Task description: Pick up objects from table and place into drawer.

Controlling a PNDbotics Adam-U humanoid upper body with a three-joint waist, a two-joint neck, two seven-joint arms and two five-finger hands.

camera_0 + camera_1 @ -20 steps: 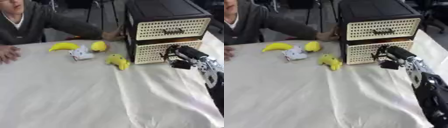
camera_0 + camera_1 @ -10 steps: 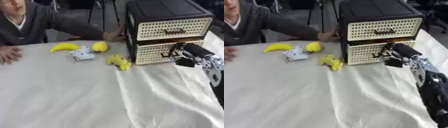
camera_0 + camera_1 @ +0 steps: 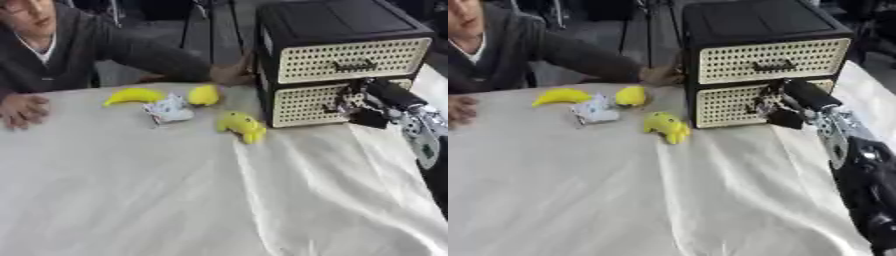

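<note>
A black drawer unit with two cream perforated drawer fronts stands at the table's far right. My right hand is against the lower drawer front, fingers curled where its handle sits; the handle itself is hidden. The upper drawer is closed. On the cloth to the left lie a banana, a round yellow fruit, a white and grey packet and a yellow soft toy. My left hand shows in neither view.
A person sits at the far left; one hand steadies the unit's left side, the other rests on the table. A white wrinkled cloth covers the table, with open space in front.
My right hand has stayed at the lower drawer front, shifting only slightly. The objects on the cloth have not moved.
</note>
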